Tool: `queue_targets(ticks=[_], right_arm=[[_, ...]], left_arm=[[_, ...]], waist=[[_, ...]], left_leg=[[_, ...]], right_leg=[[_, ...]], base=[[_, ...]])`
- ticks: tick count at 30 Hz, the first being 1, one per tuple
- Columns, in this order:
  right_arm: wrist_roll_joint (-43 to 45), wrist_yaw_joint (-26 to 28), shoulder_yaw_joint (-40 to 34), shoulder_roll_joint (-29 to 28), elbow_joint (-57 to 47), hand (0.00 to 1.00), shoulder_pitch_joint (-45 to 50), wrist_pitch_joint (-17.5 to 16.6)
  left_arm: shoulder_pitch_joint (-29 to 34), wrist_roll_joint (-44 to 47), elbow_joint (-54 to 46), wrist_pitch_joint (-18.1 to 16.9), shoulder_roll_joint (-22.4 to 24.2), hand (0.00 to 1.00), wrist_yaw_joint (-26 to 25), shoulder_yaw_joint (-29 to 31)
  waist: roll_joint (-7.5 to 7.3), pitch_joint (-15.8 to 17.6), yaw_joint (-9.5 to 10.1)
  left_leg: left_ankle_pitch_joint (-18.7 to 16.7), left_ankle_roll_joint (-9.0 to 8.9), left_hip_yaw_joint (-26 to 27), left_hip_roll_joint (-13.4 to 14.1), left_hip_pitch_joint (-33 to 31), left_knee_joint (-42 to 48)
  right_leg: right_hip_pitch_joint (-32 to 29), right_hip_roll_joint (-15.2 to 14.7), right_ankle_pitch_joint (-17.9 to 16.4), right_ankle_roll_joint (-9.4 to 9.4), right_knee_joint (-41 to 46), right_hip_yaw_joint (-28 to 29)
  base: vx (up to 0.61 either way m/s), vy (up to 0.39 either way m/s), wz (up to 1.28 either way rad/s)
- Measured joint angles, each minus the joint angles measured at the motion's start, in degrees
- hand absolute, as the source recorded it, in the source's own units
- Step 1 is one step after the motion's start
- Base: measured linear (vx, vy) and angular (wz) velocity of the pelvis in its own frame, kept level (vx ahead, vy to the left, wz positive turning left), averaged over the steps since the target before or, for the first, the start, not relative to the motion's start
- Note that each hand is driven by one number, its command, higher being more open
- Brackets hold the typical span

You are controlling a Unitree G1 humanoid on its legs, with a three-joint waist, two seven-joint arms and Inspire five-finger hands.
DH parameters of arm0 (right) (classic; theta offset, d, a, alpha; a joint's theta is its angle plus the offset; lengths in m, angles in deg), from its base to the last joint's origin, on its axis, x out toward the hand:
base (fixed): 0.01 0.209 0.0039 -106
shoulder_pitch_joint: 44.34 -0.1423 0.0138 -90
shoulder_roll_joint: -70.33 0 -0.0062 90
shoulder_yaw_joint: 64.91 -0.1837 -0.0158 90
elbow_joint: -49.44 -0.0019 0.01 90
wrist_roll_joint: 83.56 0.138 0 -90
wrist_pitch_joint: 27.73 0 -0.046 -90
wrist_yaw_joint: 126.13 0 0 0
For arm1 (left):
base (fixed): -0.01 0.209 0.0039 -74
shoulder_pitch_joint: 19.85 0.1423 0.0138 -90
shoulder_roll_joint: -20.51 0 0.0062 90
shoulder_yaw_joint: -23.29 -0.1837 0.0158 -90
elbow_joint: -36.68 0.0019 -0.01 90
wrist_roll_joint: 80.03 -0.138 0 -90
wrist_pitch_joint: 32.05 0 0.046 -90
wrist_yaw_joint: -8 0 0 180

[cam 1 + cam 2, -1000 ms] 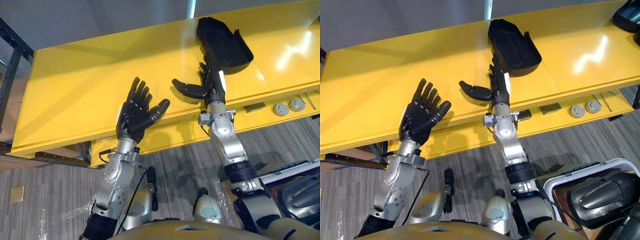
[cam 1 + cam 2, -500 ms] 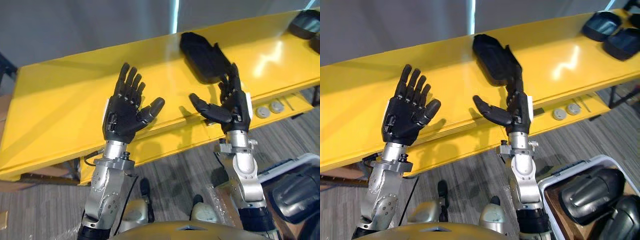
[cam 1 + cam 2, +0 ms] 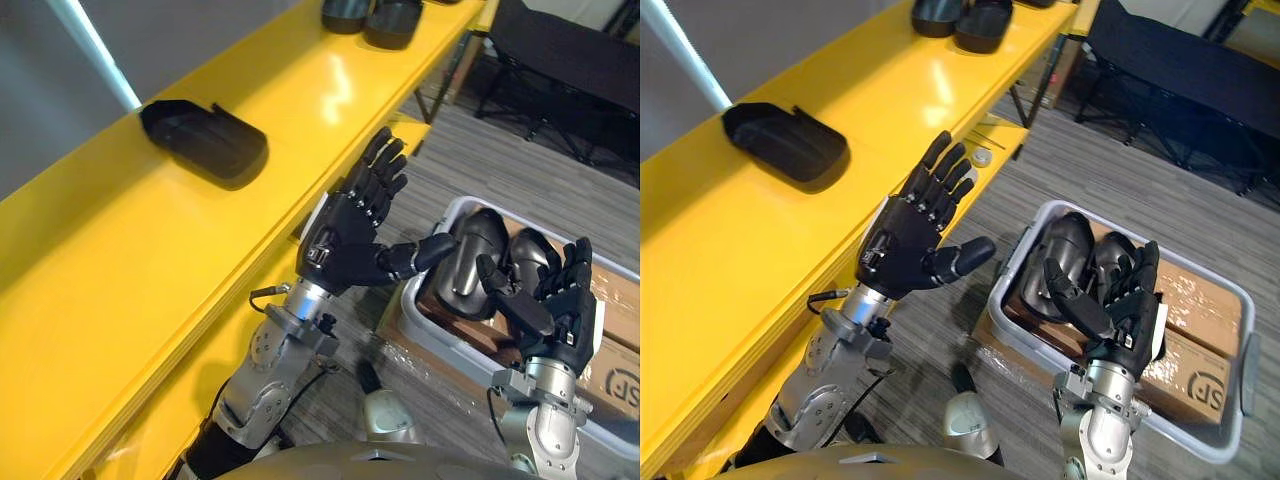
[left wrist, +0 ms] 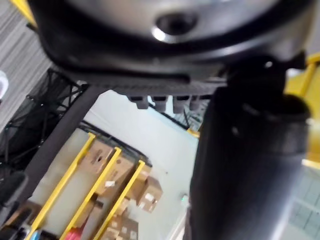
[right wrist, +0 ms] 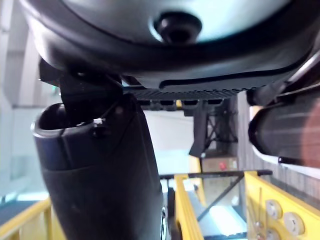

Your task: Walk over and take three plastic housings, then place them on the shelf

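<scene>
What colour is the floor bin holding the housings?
Light grey; the bin shows best in the right eye view.

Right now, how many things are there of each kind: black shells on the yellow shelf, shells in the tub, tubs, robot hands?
Shelf housings on the yellow shelf: 3
Tub housings showing: 2
Grey tub: 1
Hands, left hand and right hand, both open and empty: 2
Total: 8

Housings lie on the shelf (image 3: 150,270) at my left; at my right, a bin (image 3: 1008,270) of housings (image 3: 1065,255) sits on a box (image 3: 1200,340).
</scene>
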Motion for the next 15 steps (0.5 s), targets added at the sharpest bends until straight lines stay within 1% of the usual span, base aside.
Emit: queue_targets(ticks=[1, 2, 3, 4, 5, 6, 7, 9, 10, 11, 12, 15], right_arm=[[0.1, 0.16, 0.52, -0.02, 0.0, 1.0, -0.19, -0.37], [0.17, 1.63, 1.61, 0.11, 0.0, 1.0, -0.6, -0.74], [0.44, 3.61, 3.53, 0.8, 0.01, 1.0, -1.48, -0.73], [0.44, 4.69, 4.55, 1.27, 0.01, 1.0, -2.05, -0.74], [0.43, 6.52, 6.66, 2.29, 0.01, 1.0, -3.23, -0.75], [0.46, 7.59, 8.3, 3.35, 0.22, 1.0, -4.34, -0.77], [0.5, 7.94, 8.85, 3.65, 0.67, 1.0, -5.03, -0.78], [1.55, 8.28, 9.99, 3.98, 3.86, 1.0, -7.38, -0.8], [2.57, 8.08, 10.2, 4.02, 6.21, 1.0, -8.56, -0.82], [2.56, 7.93, 10.29, 4.02, 6.97, 1.0, -8.91, -0.82], [2.55, 7.48, 10.67, 4.04, 7.98, 1.0, -9.11, -0.97], [1.95, 5.96, 11.11, 3.94, 8.65, 1.0, -8.18, -1.64]], left_arm=[[0.11, 0.0, 0.0, 0.0, -0.01, 1.0, -0.46, -0.01], [0.58, 0.08, -0.01, 0.0, -0.06, 1.0, -1.47, 0.38], [1.56, 0.22, 0.01, 0.0, -0.09, 1.0, -2.72, 1.35], [2.1, 0.3, 0.01, 0.0, -0.09, 1.0, -3.24, 2.01], [3.15, 0.29, 0.01, -0.02, -0.09, 1.0, -3.73, 3.3], [3.49, 0.27, 0.02, -0.04, -0.1, 1.0, -3.89, 3.97], [3.51, 0.25, 0.02, -0.05, -0.11, 1.0, -3.87, 4.26], [3.51, 0.21, 0.04, -0.26, -0.15, 1.0, -3.97, 5.28], [3.54, 0.23, 0.07, -0.61, -0.35, 1.0, -4.01, 5.64], [3.54, 0.23, 0.06, -1.19, -0.59, 1.0, -4.0, 5.74], [3.45, 0.22, 0.06, -2.53, -1.21, 1.0, -3.96, 5.84], [3.38, 0.14, -0.13, -3.02, -1.34, 1.0, -3.12, 5.62]], waist=[[0.33, -0.17, 0.25], [1.14, -0.1, 1.58], [2.29, -0.1, 2.89], [2.92, -0.12, 3.31], [3.93, -0.3, 3.46], [4.52, -0.3, 3.7], [4.6, -0.32, 4.02], [4.45, -0.14, 5.47], [4.71, 0.18, 5.99], [4.83, 0.44, 6.01], [4.94, 1.3, 6.04], [5.56, 3.94, 5.93]], left_leg=[[-2.19, 0.49, -3.51, -0.14, -1.86, 3.18], [-6.37, 1.14, -10.27, -0.23, -4.39, 9.21], [-9.98, 0.57, -16.86, -0.09, -5.21, 13.3], [-11.46, 0.39, -18.87, -0.01, -5.3, 14.8], [-13.59, 0.48, -20.57, 0.08, -5.6, 16.98], [-14.87, 0.79, -20.52, 0.08, -6.43, 18.75], [-15.27, 0.97, -20.39, 0.05, -6.99, 19.59], [-16.11, 1.37, -20.23, -0.09, -8.44, 21.6], [-16.36, 1.7, -21.06, -0.39, -9.49, 22.78], [-16.42, 1.8, -21.4, -0.57, -10.02, 23.45], [-16.53, 2.0, -21.85, -1.05, -10.59, 24.58], [-17.42, 2.81, -22.05, -1.42, -10.76, 27.55]], right_leg=[[-0.53, 0.44, 0.41, -0.34, 0.01, 1.14], [-0.99, 1.79, 1.3, -0.5, -0.14, 3.74], [-1.21, 3.5, 1.7, -0.59, -0.1, 6.67], [-1.2, 4.16, 1.76, -0.53, -0.08, 7.87], [-1.28, 4.87, 1.84, -0.39, 0.0, 9.35], [-1.63, 4.89, 1.92, -0.24, 0.08, 9.75], [-1.93, 4.83, 2.0, -0.11, 0.13, 9.81], [-2.94, 4.71, 2.08, 0.06, 0.89, 9.73], [-3.43, 4.5, 1.97, 0.07, 1.82, 8.46], [-3.88, 4.47, 1.71, 0.18, 2.68, 8.08], [-4.85, 4.37, 0.73, 0.61, 5.22, 7.67], [-5.81, 4.76, 0.4, 0.87, 9.73, 7.25]], base=[[0.05, -0.046, -0.94], [0.05, -0.008, -1.26], [0.06, 0.017, -1.35], [0.04, 0.069, -1.2], [0.02, 0.145, -0.72], [0.0, 0.156, -0.48], [-0.03, 0.13, -0.17], [-0.07, 0.1, 0.0], [-0.08, 0.101, 0.18], [-0.08, 0.085, 0.3], [-0.07, 0.066, 0.23], [-0.1, 0.08, -0.05]])
